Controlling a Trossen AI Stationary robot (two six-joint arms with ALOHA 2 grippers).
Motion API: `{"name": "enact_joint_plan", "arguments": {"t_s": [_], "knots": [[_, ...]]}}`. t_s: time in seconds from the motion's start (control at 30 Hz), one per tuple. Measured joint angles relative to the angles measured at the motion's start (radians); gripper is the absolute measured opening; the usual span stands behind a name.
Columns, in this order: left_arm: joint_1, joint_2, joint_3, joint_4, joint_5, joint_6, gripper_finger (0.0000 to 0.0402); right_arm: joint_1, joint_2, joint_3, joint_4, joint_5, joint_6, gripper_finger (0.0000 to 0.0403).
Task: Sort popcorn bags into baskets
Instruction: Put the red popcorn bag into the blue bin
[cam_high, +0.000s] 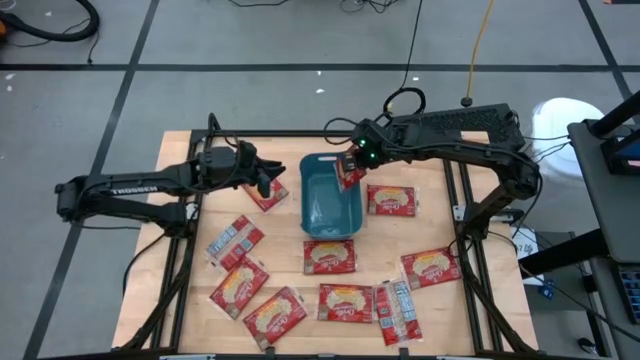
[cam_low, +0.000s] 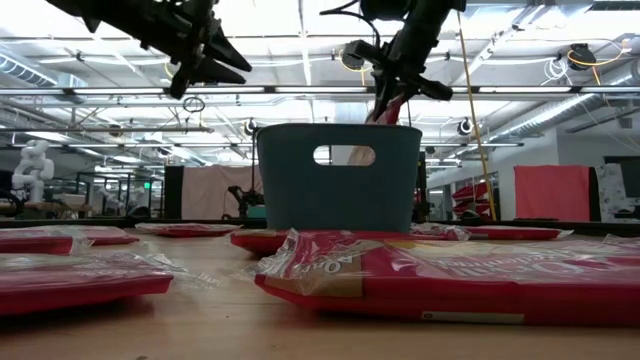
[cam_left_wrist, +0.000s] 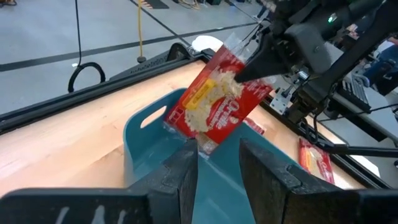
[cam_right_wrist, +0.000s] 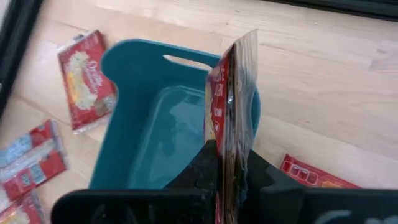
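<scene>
Right claw (cam_high: 350, 166) clamped on one edge of a popcorn bag (cam_high: 349, 175), hung on edge over the far rim of the teal basket (cam_high: 330, 212), apparently for a drop inside; basket glossy, rounded, hollow so far. Left claw (cam_high: 272, 178) partly apart, holding nothing, waiting beside the basket. Other popcorn bags (cam_high: 330, 256) flat, crinkly, red or silvery, scattered on the wooden surface (cam_high: 178, 155)

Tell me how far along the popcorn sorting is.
Nothing looks done: the teal basket appears empty. In hand: the right pincer is shut on one popcorn bag, held above the basket's rim. The left pincer hangs empty beside the basket. Left: some nine bags on the table.
</scene>
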Motion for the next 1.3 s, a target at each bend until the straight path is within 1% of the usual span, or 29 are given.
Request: {"name": "enact_joint_plan", "arguments": {"t_s": [0.2,0.33,0.47,0.77,0.87,1.0,1.13,1.3], "knots": [[0.000,0.074,0.000,0.089,0.000,0.033,0.0120,0.001,0.033,0.000,-0.003,0.003,-0.017,0.0013],[0.000,0.109,0.000,0.138,0.000,0.033,0.0120,0.001,0.045,0.000,-0.021,0.043,-0.022,0.0013],[0.000,0.144,0.000,0.143,-0.001,0.050,0.0120,0.001,0.046,0.000,-0.025,0.078,-0.020,0.0013],[0.000,0.203,0.000,0.147,0.000,0.057,0.0120,0.006,0.049,0.000,-0.025,0.101,-0.002,0.0013],[0.000,0.239,0.000,0.147,0.033,0.073,0.0120,0.007,0.055,0.001,-0.037,0.101,-0.008,0.0013],[0.000,0.281,0.000,0.187,0.077,0.077,0.0120,0.007,0.057,0.001,-0.040,0.107,-0.045,0.0013],[0.000,0.285,0.000,0.263,0.083,0.080,0.0120,0.007,0.062,0.001,-0.055,0.107,-0.040,0.0013],[0.000,0.286,0.000,0.253,0.080,0.094,0.0120,0.007,0.083,0.002,-0.073,0.107,-0.021,0.0013]]}}
